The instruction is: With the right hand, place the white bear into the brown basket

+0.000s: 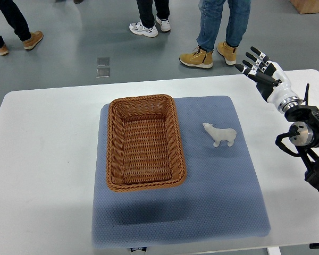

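A: Small white plastic polar bear figurine (220, 135) stands upright on the blue-grey padded mat (212, 202), just right of the brown woven wicker basket (143, 142), not touching it. Basket's empty.

B: Step?

A: Looks like pre-reach. Right hand (259, 68) is far right, over the white counter (42, 159) edge, well apart from the bear, fingers spread wide, holding nothing.

B: Left hand?

A: Not visible.

B: Next move?

A: My guess: right hand must come near and left, drop over the bear, close around its body, lift, carry left over the basket rim, release. Bear is small, so the grasp needs care.

B: Anything else?

A: People's legs and shoes (196, 57) on the floor beyond the counter.
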Controlling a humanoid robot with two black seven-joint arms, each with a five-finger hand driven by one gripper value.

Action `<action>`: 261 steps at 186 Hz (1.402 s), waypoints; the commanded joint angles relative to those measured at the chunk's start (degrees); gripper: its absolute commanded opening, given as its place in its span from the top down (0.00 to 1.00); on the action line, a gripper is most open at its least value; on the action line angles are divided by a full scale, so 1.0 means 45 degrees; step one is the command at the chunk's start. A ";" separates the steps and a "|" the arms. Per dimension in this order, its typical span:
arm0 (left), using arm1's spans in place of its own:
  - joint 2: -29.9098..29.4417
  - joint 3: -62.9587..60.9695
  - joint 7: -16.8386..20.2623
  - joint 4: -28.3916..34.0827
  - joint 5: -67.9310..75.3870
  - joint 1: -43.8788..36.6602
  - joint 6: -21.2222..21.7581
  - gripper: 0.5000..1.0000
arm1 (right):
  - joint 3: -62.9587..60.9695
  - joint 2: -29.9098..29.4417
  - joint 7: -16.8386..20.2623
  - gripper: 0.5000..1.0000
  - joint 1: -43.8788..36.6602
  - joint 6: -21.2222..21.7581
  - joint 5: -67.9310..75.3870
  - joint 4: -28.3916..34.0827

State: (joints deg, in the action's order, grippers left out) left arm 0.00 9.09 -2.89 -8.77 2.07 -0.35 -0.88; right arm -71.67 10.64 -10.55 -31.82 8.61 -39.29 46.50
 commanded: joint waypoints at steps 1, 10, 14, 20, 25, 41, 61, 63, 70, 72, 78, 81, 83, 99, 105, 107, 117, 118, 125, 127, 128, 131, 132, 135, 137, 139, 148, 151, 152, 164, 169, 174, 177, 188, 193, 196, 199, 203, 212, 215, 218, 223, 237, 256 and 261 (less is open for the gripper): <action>0.0000 -0.0009 -0.0002 0.0016 0.0008 0.0000 0.0000 0.00 | -0.0011 0.0000 0.0000 0.15 0.0000 0.0000 0.0000 -0.0002; 0.0000 -0.0009 -0.0002 0.0016 0.0008 0.0000 0.0000 0.00 | -0.0031 0.0000 0.0000 0.15 0.0000 0.0000 0.0000 0.0018; 0.0000 -0.0009 -0.0002 0.0016 0.0008 0.0000 0.0000 0.00 | -0.0031 0.0000 0.0000 0.15 0.0000 0.0000 0.0000 -0.0002; 0.0000 -0.0009 0.0018 0.0016 0.0008 0.0000 0.0000 0.00 | -0.0031 0.0000 0.0000 0.15 0.0000 0.0000 0.0000 0.0018; 0.0000 -0.0009 0.0018 0.0016 0.0008 0.0000 0.0000 0.00 | -0.0031 0.0000 0.0000 0.15 -0.0019 0.0000 0.0000 0.0017; 0.0000 0.0010 -0.0002 0.0016 -0.0011 0.0000 0.0000 0.00 | -0.0031 0.0000 0.0000 0.15 0.0000 0.0000 0.0000 -0.0002; 0.0000 0.0010 -0.0002 0.0016 -0.0011 0.0000 0.0000 0.00 | -0.0012 0.0000 0.0000 0.15 0.0000 0.0000 0.0000 0.0018; 0.0000 0.0010 -0.0002 0.0016 -0.0011 0.0000 0.0000 0.00 | -0.0011 0.0000 0.0000 0.15 0.0000 0.0020 0.0000 -0.0002; 0.0000 0.0030 -0.0002 0.0016 0.0008 0.0000 0.0000 0.00 | -0.0011 0.0000 0.0000 0.15 0.0000 0.0020 0.0000 -0.0002; 0.0000 0.0030 -0.0002 0.0016 -0.0011 0.0000 0.0000 0.00 | -0.0011 0.0000 0.0000 0.15 0.0000 0.0020 0.0000 -0.0002; 0.0000 0.0030 -0.0002 0.0016 0.0008 0.0000 0.0000 0.00 | -0.0011 0.0000 0.0000 0.15 0.0000 0.0020 0.0000 0.0018; 0.0000 0.0030 -0.0002 0.0016 0.0008 -0.0019 0.0000 0.00 | 0.0008 0.0000 0.0000 0.15 0.0000 0.0020 0.0000 0.0018; 0.0000 0.0011 -0.0002 0.0016 -0.0011 -0.0019 0.0000 0.00 | 0.0008 0.0019 0.0000 0.15 0.0000 0.0020 0.0000 -0.0002; 0.0000 0.0010 -0.0002 0.0016 -0.0011 0.0000 0.0000 0.00 | -0.0011 0.0078 0.0000 0.15 -0.0019 0.0039 0.0000 0.0018; 0.0000 0.0010 -0.0002 0.0016 0.0008 -0.0019 0.0000 0.00 | -0.0011 0.0137 0.0000 0.15 -0.0039 0.0039 0.0000 -0.0002; 0.0000 0.0010 -0.0002 0.0016 0.0008 0.0000 0.0000 0.00 | -0.0011 0.0137 0.0000 0.15 -0.0039 0.0039 0.0000 -0.0002; 0.0000 0.0030 -0.0002 0.0016 -0.0011 0.0000 0.0000 0.00 | -0.0011 0.0156 0.0000 0.15 -0.0039 0.0020 0.0000 -0.0002; 0.0000 0.0030 -0.0002 0.0016 -0.0011 0.0000 0.0000 0.00 | -0.0011 0.0156 0.0000 0.15 -0.0039 0.0039 0.0000 -0.0002; 0.0000 0.0030 -0.0002 0.0016 0.0008 -0.0019 0.0000 0.00 | -0.0011 0.0156 0.0000 0.15 -0.0039 0.0039 0.0000 -0.0002; 0.0000 0.0011 -0.0002 0.0016 -0.0011 -0.0019 0.0000 0.00 | -0.0011 0.0156 0.0000 0.15 -0.0039 0.0039 0.0000 -0.0002; 0.0000 0.0030 -0.0002 0.0016 0.0008 0.0000 0.0000 0.00 | -0.0011 0.0156 0.0000 0.15 -0.0039 0.0020 0.0000 0.0017; 0.0000 0.0010 -0.0002 0.0016 -0.0011 0.0000 0.0000 0.00 | -0.0011 0.0156 0.0000 0.15 -0.0039 0.0039 0.0000 -0.0002; 0.0000 0.0030 -0.0002 0.0016 -0.0011 -0.0019 0.0000 0.00 | -0.0011 0.0156 0.0000 0.15 -0.0039 0.0039 0.0019 -0.0002; 0.0000 0.0010 0.0018 0.0016 -0.0011 0.0000 0.0000 0.00 | -0.0011 0.0156 0.0000 0.15 -0.0039 0.0039 0.0000 0.0018; 0.0000 0.0010 0.0018 0.0016 -0.0011 0.0000 0.0000 0.00 | -0.0011 0.0156 0.0000 0.15 -0.0039 0.0039 0.0000 -0.0002; 0.0000 0.0010 -0.0002 0.0016 0.0008 -0.0019 0.0000 0.00 | -0.0011 0.0156 0.0000 0.15 -0.0039 0.0039 0.0019 0.0018; 0.0000 0.0010 -0.0002 0.0016 0.0008 0.0000 0.0000 0.00 | -0.0011 0.0156 0.0000 0.15 -0.0039 0.0039 0.0000 -0.0002; 0.0000 0.0010 -0.0002 0.0016 0.0008 0.0000 0.0000 0.00 | -0.0031 0.0156 0.0000 0.15 -0.0039 0.0039 0.0000 0.0018; 0.0000 0.0010 -0.0002 0.0016 0.0008 0.0000 0.0000 0.00 | -0.0031 0.0175 0.0000 0.15 -0.0039 0.0039 0.0000 0.0018; 0.0000 0.0030 -0.0002 0.0016 -0.0011 -0.0019 0.0000 0.00 | -0.0031 0.0156 0.0000 0.15 -0.0039 0.0020 0.0000 0.0018; 0.0000 0.0030 -0.0002 0.0016 0.0008 0.0000 0.0000 0.00 | -0.0012 0.0156 0.0000 0.15 -0.0039 0.0020 0.0000 -0.0002; 0.0000 0.0030 -0.0002 0.0016 0.0008 0.0000 0.0000 0.00 | -0.0011 0.0156 0.0000 0.15 -0.0039 0.0020 0.0000 -0.0002; 0.0000 0.0030 -0.0002 0.0016 -0.0011 -0.0019 0.0000 0.00 | 0.0008 0.0156 0.0000 0.15 -0.0039 0.0020 0.0000 -0.0002; 0.0000 0.0010 0.0018 0.0016 -0.0011 0.0000 0.0000 0.00 | 0.0028 0.0156 0.0000 0.15 -0.0019 0.0020 0.0000 -0.0002; 0.0000 0.0030 -0.0002 0.0016 -0.0011 -0.0019 0.0000 0.00 | 0.0028 0.0156 0.0000 0.15 -0.0019 0.0020 0.0000 -0.0002; 0.0000 0.0011 -0.0002 0.0016 -0.0011 0.0000 0.0000 0.00 | 0.0028 0.0176 0.0000 0.15 -0.0019 0.0020 0.0000 0.0017; 0.0000 0.0011 -0.0002 0.0016 -0.0011 -0.0019 0.0000 0.00 | 0.0028 0.0176 0.0000 0.15 -0.0019 0.0020 0.0000 -0.0002; 0.0000 0.0010 0.0018 0.0016 0.0008 0.0000 0.0000 0.00 | 0.0028 0.0195 0.0000 0.15 0.0000 0.0020 0.0000 0.0018; 0.0000 0.0010 -0.0002 0.0016 -0.0011 0.0000 0.0000 0.00 | 0.0028 0.0195 0.0000 0.15 0.0000 0.0020 0.0000 0.0017; 0.0000 0.0030 -0.0002 0.0016 -0.0011 -0.0019 0.0000 0.00 | 0.0028 0.0195 0.0000 0.15 0.0000 0.0020 0.0000 0.0018; 0.0000 0.0030 -0.0002 0.0016 0.0008 0.0000 0.0000 0.00 | 0.0028 0.0195 0.0000 0.15 0.0000 0.0039 0.0000 0.0018; 0.0000 0.0010 -0.0002 0.0016 -0.0011 0.0000 0.0000 0.00 | 0.0028 0.0195 0.0000 0.15 0.0000 0.0020 0.0000 0.0018; 0.0000 0.0010 -0.0002 0.0016 -0.0011 0.0000 0.0000 0.00 | 0.0028 0.0254 0.0000 0.15 0.0000 0.0039 0.0000 0.0018; 0.0000 0.0030 -0.0001 0.0016 -0.0011 0.0000 0.0000 0.00 | 0.0047 0.0371 0.0000 0.15 0.0000 0.0059 0.0000 0.0037; 0.0000 0.0010 0.0018 0.0016 -0.0011 0.0000 0.0000 0.00 | 0.0047 0.0390 0.0000 0.15 0.0000 0.0059 -0.0020 0.0037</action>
State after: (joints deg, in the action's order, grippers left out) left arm 0.00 9.18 -2.89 -8.70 2.04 -0.40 -0.88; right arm -71.48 12.05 -10.55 -31.82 8.80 -39.29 46.58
